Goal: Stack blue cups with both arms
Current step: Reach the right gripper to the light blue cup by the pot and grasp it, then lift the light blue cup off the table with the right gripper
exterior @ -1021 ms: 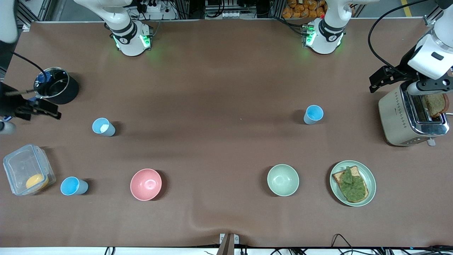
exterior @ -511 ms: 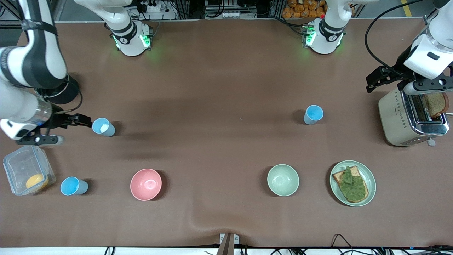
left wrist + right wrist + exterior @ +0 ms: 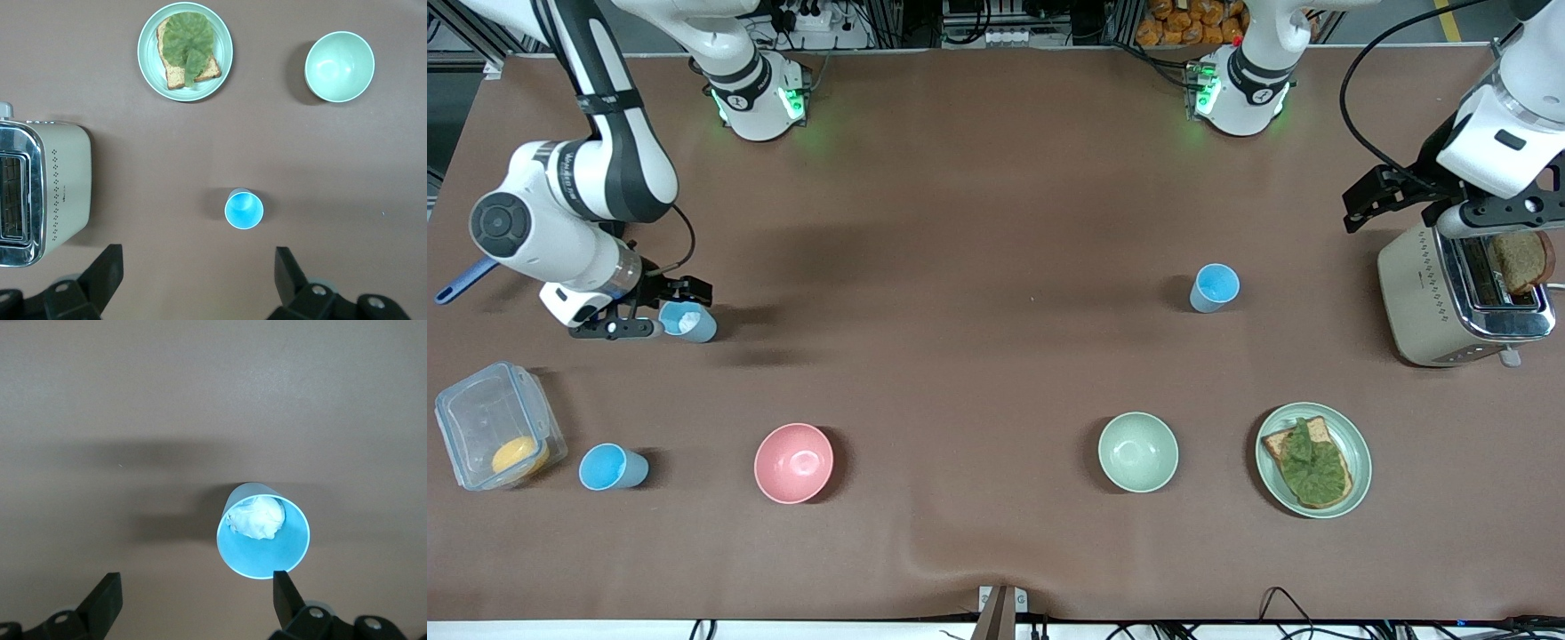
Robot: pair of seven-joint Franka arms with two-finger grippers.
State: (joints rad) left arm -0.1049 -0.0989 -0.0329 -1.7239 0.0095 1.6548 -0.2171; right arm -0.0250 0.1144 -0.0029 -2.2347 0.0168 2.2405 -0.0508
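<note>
Three blue cups stand on the brown table. One cup (image 3: 690, 322), with a white lump inside, is at the right arm's end; it also shows in the right wrist view (image 3: 263, 530). My right gripper (image 3: 654, 310) is open just above it, and the cup sits close to one fingertip (image 3: 285, 593), not centred between the jaws (image 3: 197, 600). A second cup (image 3: 612, 468) stands nearer the front camera, beside a clear box. The third cup (image 3: 1214, 288) stands toward the left arm's end and shows in the left wrist view (image 3: 244, 209). My left gripper (image 3: 1494, 213) is open (image 3: 198, 277), high over the toaster's edge.
A pink bowl (image 3: 793, 462) and a pale green bowl (image 3: 1137, 452) sit nearer the front camera. A plate with toast and lettuce (image 3: 1352, 449) and a toaster (image 3: 1423, 293) holding bread are at the left arm's end. A clear box (image 3: 480, 418) is at the right arm's end.
My right arm has swung in from the table's end and brought its open gripper to the cup with the white lump. The left arm has barely moved.
</note>
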